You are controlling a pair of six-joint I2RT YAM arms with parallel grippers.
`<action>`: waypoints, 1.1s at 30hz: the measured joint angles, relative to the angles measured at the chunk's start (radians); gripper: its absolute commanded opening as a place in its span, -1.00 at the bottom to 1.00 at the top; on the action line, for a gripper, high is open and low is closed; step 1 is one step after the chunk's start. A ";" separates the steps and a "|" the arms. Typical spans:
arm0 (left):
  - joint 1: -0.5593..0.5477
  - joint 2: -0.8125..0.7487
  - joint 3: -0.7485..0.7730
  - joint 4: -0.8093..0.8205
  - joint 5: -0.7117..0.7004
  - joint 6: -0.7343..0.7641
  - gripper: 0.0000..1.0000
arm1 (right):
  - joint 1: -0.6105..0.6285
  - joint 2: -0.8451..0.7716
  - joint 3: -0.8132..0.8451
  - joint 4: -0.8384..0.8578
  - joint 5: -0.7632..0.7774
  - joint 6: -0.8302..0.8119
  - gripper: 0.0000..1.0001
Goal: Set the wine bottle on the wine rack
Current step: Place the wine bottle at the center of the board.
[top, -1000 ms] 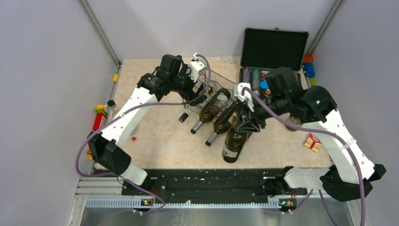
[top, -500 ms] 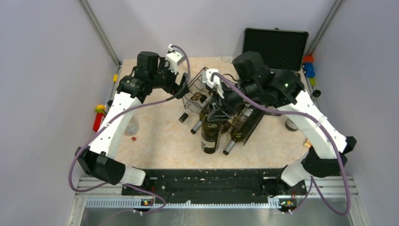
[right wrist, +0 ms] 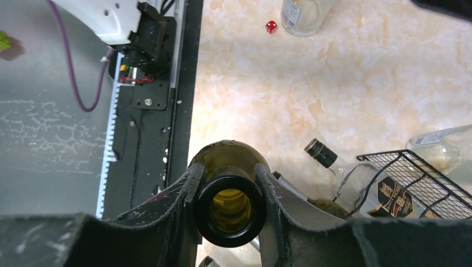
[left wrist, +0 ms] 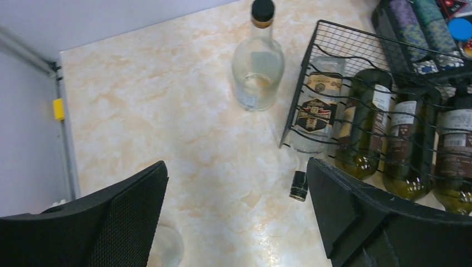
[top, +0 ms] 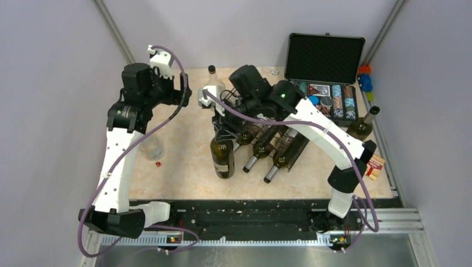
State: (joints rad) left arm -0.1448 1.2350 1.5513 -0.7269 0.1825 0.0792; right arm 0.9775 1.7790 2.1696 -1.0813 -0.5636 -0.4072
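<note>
My right gripper [top: 221,132] is shut on the neck of a dark green wine bottle [top: 222,158] and holds it upright just left of the front of the wine rack. In the right wrist view the open bottle mouth [right wrist: 228,208] sits between my right gripper's [right wrist: 228,183] fingers. The black wire-mesh wine rack [top: 289,146] lies on the table with several bottles in its cradles; it also shows in the left wrist view [left wrist: 328,50]. My left gripper [top: 185,95] is open and empty, raised left of the rack [left wrist: 236,167].
A clear bottle [top: 213,83] stands behind the rack's left end [left wrist: 257,67]. Another clear bottle, with a black cap [left wrist: 299,185], lies in the rack. An open black case [top: 325,58] with poker chips is back right, a dark bottle [top: 362,127] beside it. A glass [top: 151,150] and red die [top: 158,164] are left.
My right arm carried the green bottle from the rack's right side across to its left front. My left gripper drew back from the rack, up and to the left.
</note>
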 measured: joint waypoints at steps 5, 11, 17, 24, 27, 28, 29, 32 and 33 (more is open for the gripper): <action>0.026 -0.038 0.005 -0.037 -0.060 -0.018 0.97 | 0.010 0.076 0.007 0.036 0.026 0.000 -1.00; 0.026 -0.047 0.033 -0.111 -0.088 -0.029 0.98 | 0.046 0.132 0.005 0.079 0.055 0.000 -1.00; 0.026 -0.082 0.042 -0.168 -0.115 -0.029 0.97 | 0.073 0.142 -0.006 0.127 0.078 0.000 -1.00; 0.026 -0.114 0.095 -0.199 -0.138 -0.025 0.97 | 0.083 0.147 -0.063 0.176 0.122 -0.011 -1.00; 0.026 -0.119 0.119 -0.216 -0.140 -0.021 0.98 | 0.089 0.162 -0.069 0.177 0.137 -0.015 -1.00; 0.026 -0.120 0.124 -0.220 -0.139 -0.019 0.98 | 0.092 0.166 -0.073 0.178 0.140 -0.016 -1.00; 0.026 -0.120 0.127 -0.222 -0.139 -0.016 0.97 | 0.093 0.167 -0.077 0.179 0.143 -0.018 -1.00; 0.026 -0.120 0.136 -0.230 -0.135 -0.003 0.97 | 0.098 0.167 -0.089 0.200 0.144 -0.019 -1.00; 0.026 -0.120 0.138 -0.232 -0.131 0.001 0.97 | 0.099 0.167 -0.094 0.211 0.143 -0.019 -1.00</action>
State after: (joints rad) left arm -0.1192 1.1152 1.6897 -0.9588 0.0517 0.0799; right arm 1.0767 1.9465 2.0754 -0.8700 -0.4202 -0.4259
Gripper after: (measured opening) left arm 0.986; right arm 0.360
